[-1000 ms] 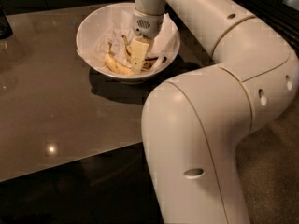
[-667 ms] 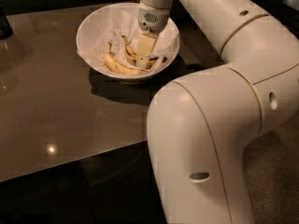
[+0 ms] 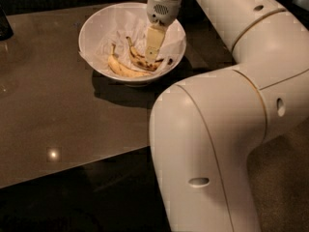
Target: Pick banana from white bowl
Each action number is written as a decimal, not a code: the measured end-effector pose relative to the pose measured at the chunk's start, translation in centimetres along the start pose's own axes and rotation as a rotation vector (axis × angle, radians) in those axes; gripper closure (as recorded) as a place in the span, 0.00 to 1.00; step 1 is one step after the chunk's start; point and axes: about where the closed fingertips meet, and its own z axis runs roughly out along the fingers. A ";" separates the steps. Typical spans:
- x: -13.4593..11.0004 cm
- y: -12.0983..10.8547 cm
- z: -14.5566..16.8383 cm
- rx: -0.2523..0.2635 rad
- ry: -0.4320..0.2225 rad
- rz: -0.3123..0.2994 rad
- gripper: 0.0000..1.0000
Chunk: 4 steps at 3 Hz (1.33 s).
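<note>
Down in white bowl (image 3: 92, 27), jaws partly hide banana (image 3: 137, 58).

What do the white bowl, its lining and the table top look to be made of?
White bowl: smooth, even white, likely ceramic or plastic; the look leaves it open. Lining: crumpled paper, judging by its creases and folds. Table top: dark and glossy, perhaps glass or polished laminate; it mirrors a light spot. The gripper hangs inside the bowl over the banana.

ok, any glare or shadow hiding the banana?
Camera view: no; one small glare spot on the table, away from the white bowl; the bowl's shadow falls in front; the banana is lit, only the gripper, down inside the bowl, covers part.
</note>
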 end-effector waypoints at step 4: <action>-1.2 -1.5 0.8 0.015 0.022 -0.011 0.34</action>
